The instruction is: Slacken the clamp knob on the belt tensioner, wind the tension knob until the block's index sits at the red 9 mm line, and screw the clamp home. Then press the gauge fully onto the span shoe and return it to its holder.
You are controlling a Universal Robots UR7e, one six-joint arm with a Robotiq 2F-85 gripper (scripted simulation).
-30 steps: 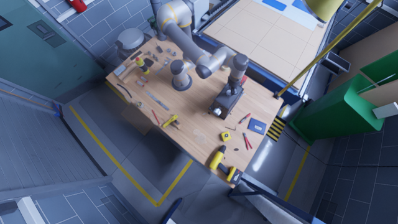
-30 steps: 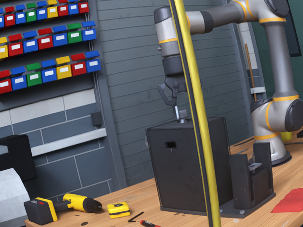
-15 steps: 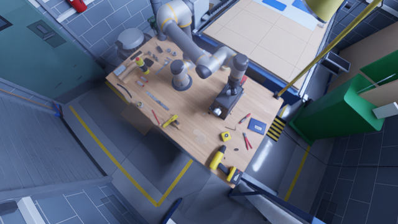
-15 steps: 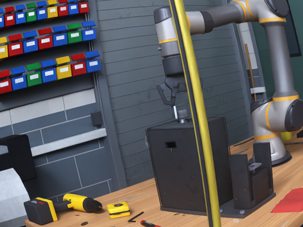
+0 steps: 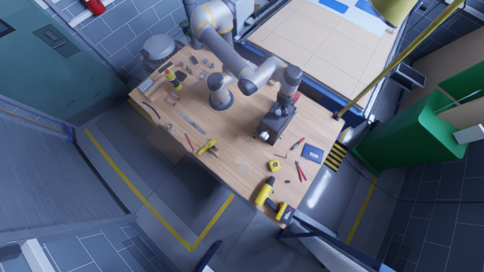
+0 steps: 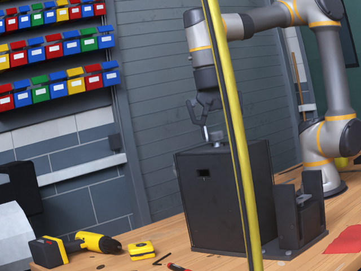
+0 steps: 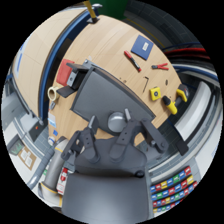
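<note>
The grey clamp knob (image 6: 216,136) stands on top of the black belt tensioner housing (image 6: 224,192), near its rear edge. My gripper (image 6: 217,129) hangs straight down over that knob, and it is open with nothing in it. From the wrist camera the knob (image 7: 116,121) shows as a shiny round cap between my fingers. A second silver knob (image 5: 264,135) sits on the housing's end face toward the bench front. The gauge holder (image 6: 303,204) stands on the base plate beside the housing. A yellow pole hides part of the gripper in the second side camera.
Behind the bench is a grey wall with racks of coloured bins (image 6: 55,55). The yellow pole (image 6: 233,146) crosses in front of the tensioner. Loose on the bench lie a yellow drill (image 6: 75,246), a tape measure (image 6: 141,250), a red marker (image 5: 297,143), pliers (image 5: 300,171) and a blue card (image 5: 312,153).
</note>
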